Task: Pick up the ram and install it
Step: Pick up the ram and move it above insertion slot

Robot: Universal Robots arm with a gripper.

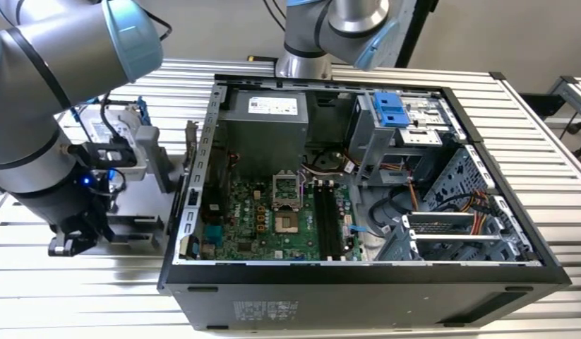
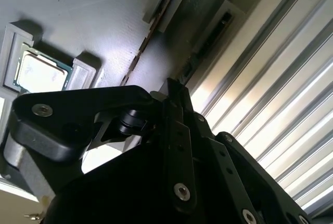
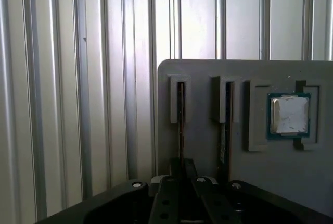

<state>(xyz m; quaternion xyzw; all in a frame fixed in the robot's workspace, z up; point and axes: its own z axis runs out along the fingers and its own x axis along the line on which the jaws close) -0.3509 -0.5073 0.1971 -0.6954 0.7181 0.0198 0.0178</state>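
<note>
Gripper (image 3: 182,165) at ram (image 3: 180,110), on edge in gray tray (image 3: 201,151), near processor (image 3: 289,114).

In the first wrist view, the gripper (image 3: 182,166) hides the near end of the ram (image 3: 180,114). At the exterior view's lower left, the arm (image 1: 36,155) covers much of the gray holder (image 1: 144,208).

I was running a robotics lab rig: slatted aluminium bench (image 1: 544,141), opened computer case (image 1: 366,279), industrial robot arm (image 1: 45,106).
</note>
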